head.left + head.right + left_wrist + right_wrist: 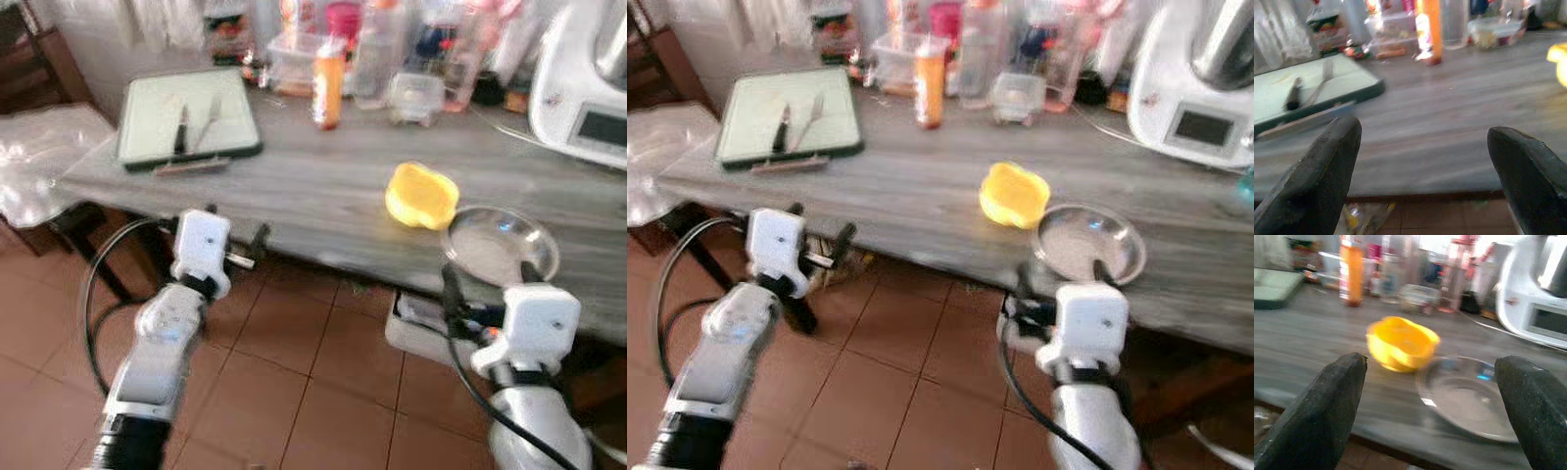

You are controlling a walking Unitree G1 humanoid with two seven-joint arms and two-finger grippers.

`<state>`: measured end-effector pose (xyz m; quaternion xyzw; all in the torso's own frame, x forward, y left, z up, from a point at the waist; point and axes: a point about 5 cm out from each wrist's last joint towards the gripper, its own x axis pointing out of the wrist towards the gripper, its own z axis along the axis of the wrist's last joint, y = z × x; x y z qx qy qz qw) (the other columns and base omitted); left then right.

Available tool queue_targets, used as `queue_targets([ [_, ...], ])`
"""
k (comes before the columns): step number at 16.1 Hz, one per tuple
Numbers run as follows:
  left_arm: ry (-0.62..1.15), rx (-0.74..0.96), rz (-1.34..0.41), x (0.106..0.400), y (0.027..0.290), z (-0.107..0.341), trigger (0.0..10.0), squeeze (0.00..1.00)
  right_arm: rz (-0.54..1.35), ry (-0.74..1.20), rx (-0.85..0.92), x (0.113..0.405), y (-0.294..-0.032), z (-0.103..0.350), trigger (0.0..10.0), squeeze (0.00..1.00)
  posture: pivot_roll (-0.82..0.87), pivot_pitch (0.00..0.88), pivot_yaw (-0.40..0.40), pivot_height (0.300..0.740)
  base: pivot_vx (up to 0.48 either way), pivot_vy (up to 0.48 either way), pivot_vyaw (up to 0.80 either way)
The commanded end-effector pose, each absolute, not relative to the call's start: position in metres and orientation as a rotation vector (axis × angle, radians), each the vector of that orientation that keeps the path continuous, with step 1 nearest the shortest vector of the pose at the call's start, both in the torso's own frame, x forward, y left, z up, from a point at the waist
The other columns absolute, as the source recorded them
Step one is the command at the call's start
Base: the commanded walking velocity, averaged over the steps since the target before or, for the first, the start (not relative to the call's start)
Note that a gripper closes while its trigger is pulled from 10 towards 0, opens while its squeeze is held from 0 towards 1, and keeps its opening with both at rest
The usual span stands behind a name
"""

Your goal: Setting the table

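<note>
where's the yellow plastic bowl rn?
The yellow plastic bowl sits on the grey wooden table toward the robot's right, just beside the shiny metal plate near the front edge, ahead of the open right gripper.

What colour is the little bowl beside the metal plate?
Yellow bowl, clearest in the right wrist view.
</note>
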<state>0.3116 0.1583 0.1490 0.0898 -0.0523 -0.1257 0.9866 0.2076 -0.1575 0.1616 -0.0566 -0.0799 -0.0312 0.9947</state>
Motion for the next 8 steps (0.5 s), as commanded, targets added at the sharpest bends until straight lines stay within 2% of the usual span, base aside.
queue_targets([
  [1, -0.116, 0.174, -0.27, 0.3119, 0.1539, 0.1515, 10.0, 0.0, -0.081, -0.161, -0.129, 0.2071, -0.1631, 0.1616, 10.0, 0.0, 0.08, 0.094, 0.015, 0.74, 0.0, 0.0, 0.0],
  [8, -0.122, 0.158, -0.293, 0.3127, 0.1448, 0.1518, 10.0, 0.0, -0.081, -0.161, -0.11, 0.212, -0.1607, 0.1581, 10.0, 0.0, 0.09, 0.076, 0.028, 0.74, 0.0, 0.0, 0.0],
])
